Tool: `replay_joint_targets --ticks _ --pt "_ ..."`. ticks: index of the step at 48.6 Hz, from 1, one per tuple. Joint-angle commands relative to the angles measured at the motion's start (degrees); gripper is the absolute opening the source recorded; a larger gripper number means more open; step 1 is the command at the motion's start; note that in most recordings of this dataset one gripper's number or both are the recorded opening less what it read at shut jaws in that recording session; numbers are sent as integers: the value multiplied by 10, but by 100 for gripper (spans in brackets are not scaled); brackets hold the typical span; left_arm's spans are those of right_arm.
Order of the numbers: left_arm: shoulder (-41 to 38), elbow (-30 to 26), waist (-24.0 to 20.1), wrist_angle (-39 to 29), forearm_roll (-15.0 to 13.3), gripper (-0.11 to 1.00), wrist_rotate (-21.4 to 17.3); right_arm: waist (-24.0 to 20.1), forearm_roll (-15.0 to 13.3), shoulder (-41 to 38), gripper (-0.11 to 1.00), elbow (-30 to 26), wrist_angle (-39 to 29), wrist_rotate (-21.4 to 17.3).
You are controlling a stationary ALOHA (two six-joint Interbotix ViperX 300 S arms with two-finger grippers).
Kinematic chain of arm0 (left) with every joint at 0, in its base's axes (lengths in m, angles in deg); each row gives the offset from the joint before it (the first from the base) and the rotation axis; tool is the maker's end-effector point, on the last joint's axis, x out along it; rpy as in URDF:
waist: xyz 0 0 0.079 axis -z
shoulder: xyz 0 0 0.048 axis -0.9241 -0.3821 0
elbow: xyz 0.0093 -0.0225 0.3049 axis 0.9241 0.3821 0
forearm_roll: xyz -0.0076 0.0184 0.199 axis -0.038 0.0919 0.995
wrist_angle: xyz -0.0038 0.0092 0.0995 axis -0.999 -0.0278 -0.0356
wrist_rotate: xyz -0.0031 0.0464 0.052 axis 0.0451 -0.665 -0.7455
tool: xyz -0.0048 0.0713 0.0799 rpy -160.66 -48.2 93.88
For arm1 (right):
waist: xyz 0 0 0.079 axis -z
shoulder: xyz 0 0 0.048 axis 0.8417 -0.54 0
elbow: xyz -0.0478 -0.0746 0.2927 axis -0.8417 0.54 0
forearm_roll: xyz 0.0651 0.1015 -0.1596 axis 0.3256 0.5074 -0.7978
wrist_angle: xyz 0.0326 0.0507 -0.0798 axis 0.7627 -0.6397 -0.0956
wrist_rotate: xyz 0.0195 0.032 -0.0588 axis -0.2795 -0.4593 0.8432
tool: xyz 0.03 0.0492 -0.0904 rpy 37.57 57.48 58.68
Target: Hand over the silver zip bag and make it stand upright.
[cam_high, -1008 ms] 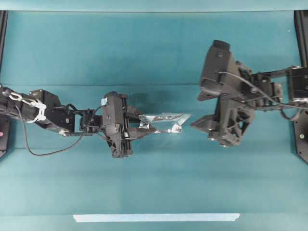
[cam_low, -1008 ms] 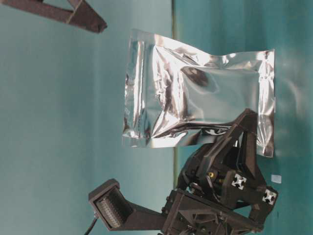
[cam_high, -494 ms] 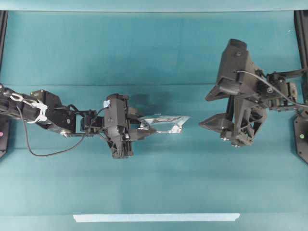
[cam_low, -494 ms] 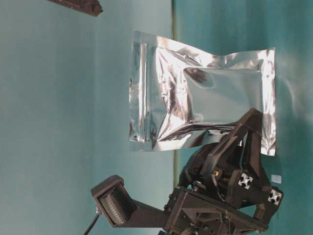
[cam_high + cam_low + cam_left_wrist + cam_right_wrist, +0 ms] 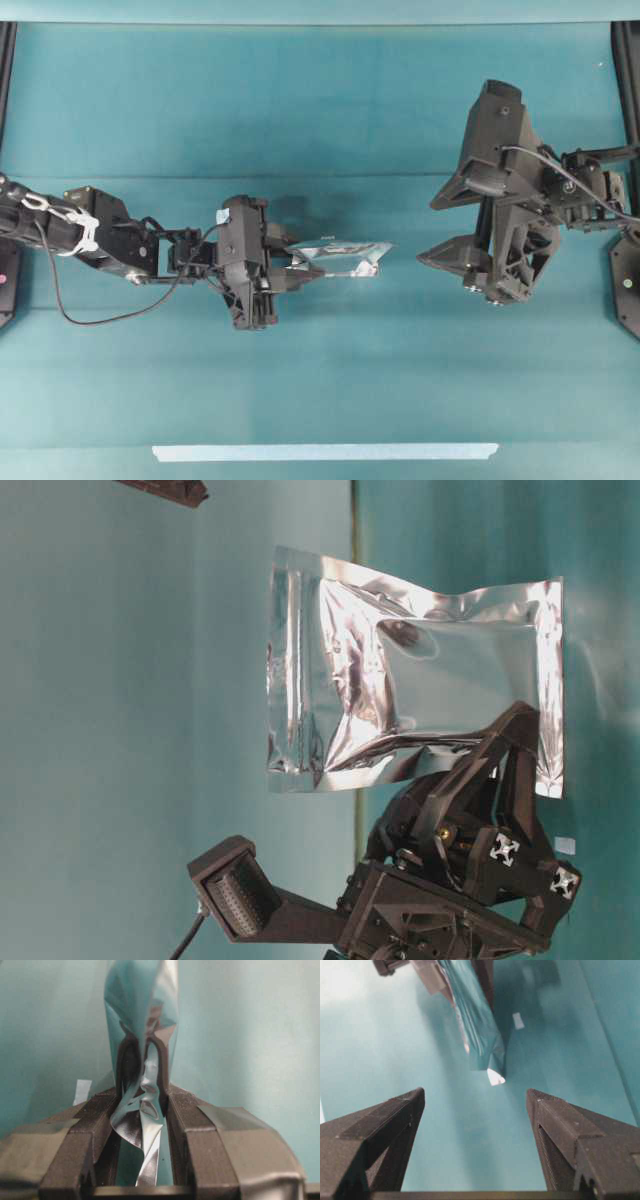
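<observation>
Above the teal table (image 5: 330, 110), mid-scene: left gripper (image 5: 288, 268) pinches 1 edge of the silver zip bag (image 5: 345, 257), holding it upright on the table, edge-on toward the right. Right gripper (image 5: 435, 225) hangs well apart from it, jaws spread wide, empty.
</observation>
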Motion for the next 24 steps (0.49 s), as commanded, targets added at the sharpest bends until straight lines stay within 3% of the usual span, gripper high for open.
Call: replay_joint_targets --ticks 1,24 --pt "0 -4 9 -2 2 28 0 -1 1 9 85 -5 4 -5" --pt "0 -3 7 -4 2 28 0 -4 1 8 85 -3 4 -5"
